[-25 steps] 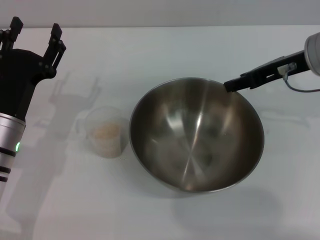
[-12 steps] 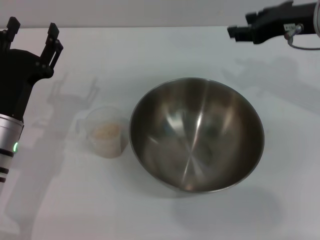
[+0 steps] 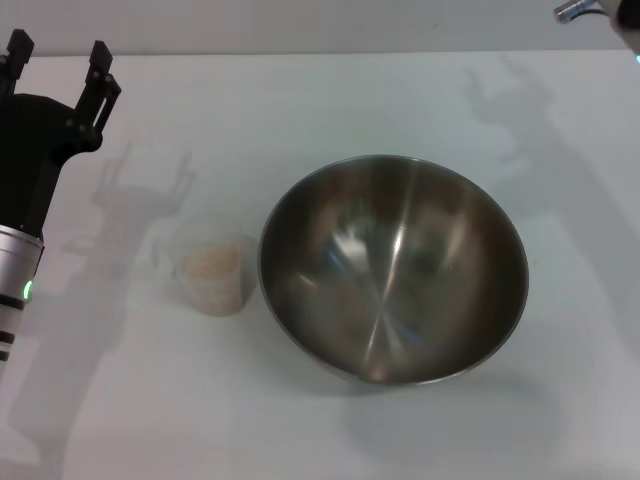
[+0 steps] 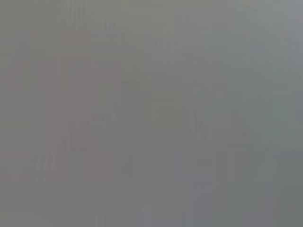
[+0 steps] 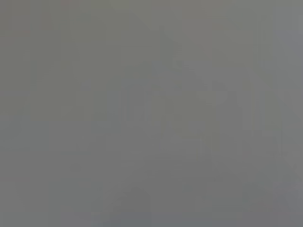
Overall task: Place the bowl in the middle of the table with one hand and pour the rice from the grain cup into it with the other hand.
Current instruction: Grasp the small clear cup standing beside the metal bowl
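Observation:
In the head view the steel bowl (image 3: 393, 268) rests upright on the white table (image 3: 300, 110), near its middle, with nothing inside. Just left of the bowl stands the clear grain cup (image 3: 207, 265), holding pale rice (image 3: 211, 263) in its lower part. My left gripper (image 3: 58, 55) hovers at the far left, behind and to the left of the cup, open and holding nothing. Of the right arm only a small silver piece (image 3: 578, 9) shows at the top right corner; its gripper is out of view. Both wrist views are plain grey and show nothing.
Arm shadows fall on the table behind the cup and behind the bowl's right side. The table's far edge (image 3: 320, 52) runs along the top of the head view.
The right gripper, which was at the bowl's far right rim, has drawn back up and to the right out of view. The bowl stayed put. The left gripper drifted slightly left.

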Robot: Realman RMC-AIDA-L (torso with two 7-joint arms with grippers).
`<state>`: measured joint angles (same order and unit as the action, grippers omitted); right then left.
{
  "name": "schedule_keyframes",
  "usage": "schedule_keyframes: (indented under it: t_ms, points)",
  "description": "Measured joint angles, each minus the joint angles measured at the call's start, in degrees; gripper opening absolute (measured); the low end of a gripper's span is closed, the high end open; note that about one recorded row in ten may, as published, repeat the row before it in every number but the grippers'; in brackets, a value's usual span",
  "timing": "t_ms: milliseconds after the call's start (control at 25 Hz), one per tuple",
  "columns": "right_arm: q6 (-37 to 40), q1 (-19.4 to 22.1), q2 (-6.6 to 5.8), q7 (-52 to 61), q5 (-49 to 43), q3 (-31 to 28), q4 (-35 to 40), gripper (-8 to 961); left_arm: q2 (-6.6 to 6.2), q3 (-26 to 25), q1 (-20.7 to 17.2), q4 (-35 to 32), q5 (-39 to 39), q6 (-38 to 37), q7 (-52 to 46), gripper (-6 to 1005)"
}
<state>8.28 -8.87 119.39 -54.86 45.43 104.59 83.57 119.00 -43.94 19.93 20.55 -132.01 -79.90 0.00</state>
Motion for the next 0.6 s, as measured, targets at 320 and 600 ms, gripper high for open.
schedule_keyframes:
  t_ms: [320,600]
  points:
    - [63.2,-6.1,-0.3,12.8,-0.2,23.8,-32.1,524,0.08,-0.5,0.0,0.4,0.1,-1.1,-0.3,737]
    - [83.9,-8.1,-0.63,54.8,-0.2,24.6,-63.1,524,0.02,0.4,-1.3,0.3,-0.1,-2.0,-3.6,736]
